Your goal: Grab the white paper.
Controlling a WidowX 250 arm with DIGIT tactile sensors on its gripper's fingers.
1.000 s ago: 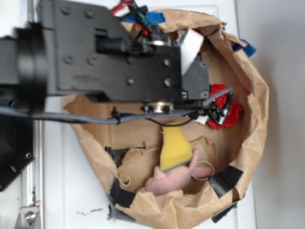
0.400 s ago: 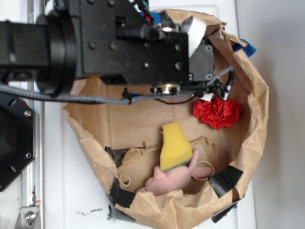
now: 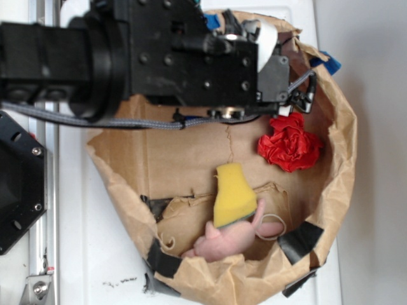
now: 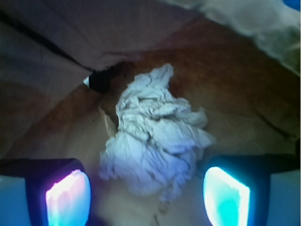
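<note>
The white paper [image 4: 155,146] is a crumpled off-white ball lying on the brown paper floor. In the wrist view it sits just ahead of and between my two fingers. My gripper [image 4: 148,197] is open, with the left pad [image 4: 68,197] and the right pad [image 4: 225,197] well apart on either side of the ball's near end, and neither pad touches it. In the exterior view my gripper [image 3: 272,60] is at the top right of the brown paper basin, and the arm hides the white paper.
The basin is a torn brown paper bag with raised walls [image 3: 343,146] and black tape patches. A crumpled red paper ball [image 3: 290,143] lies just below my gripper. A yellow sponge [image 3: 233,194] and a pink toy [image 3: 232,238] lie lower down.
The arm has moved toward the top of the exterior view, away from the red paper ball, which is now fully uncovered. The other objects have not moved.
</note>
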